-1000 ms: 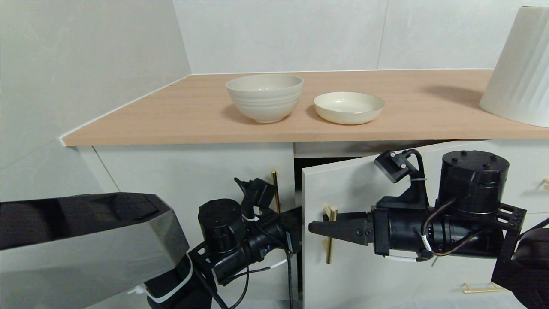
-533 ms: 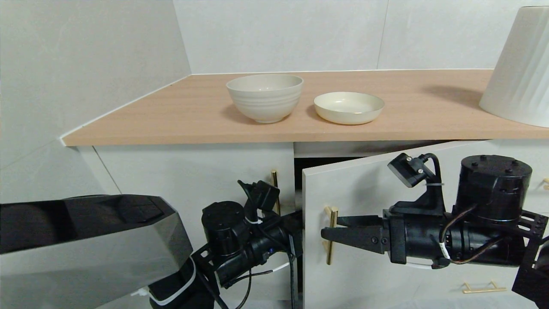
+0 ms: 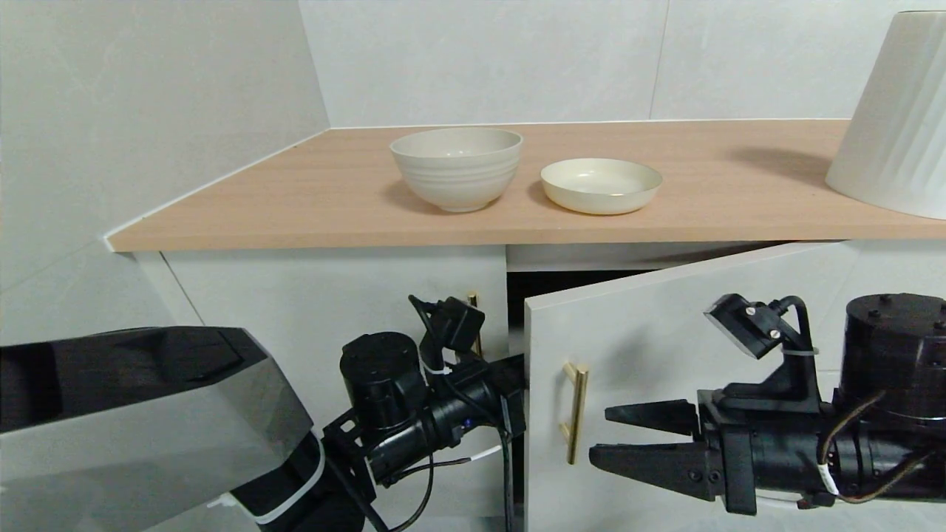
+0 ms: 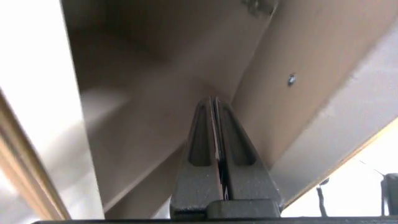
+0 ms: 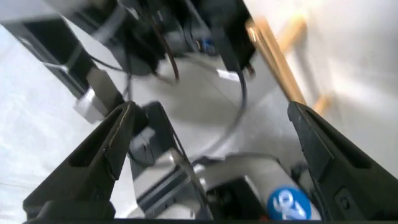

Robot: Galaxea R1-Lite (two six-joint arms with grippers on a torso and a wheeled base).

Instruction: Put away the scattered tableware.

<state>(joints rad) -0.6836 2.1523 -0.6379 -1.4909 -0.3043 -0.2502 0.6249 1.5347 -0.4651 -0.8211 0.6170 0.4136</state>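
Spread wide, the right end effector (image 3: pixel 600 434) sat just right of the upright brass handle (image 3: pixel 576 410) on the ajar white cupboard door (image 3: pixel 665 332), the closed left end effector (image 4: pixel 212 109) behind its edge.

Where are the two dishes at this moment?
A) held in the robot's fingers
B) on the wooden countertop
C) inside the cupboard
B: the bowl and the shallow dish stand side by side on the countertop, above the partly open cupboard door.

Head camera high over counter (image 3: pixel 332 203); both wrist cameras close by cabinet door (image 3: pixel 628 332)
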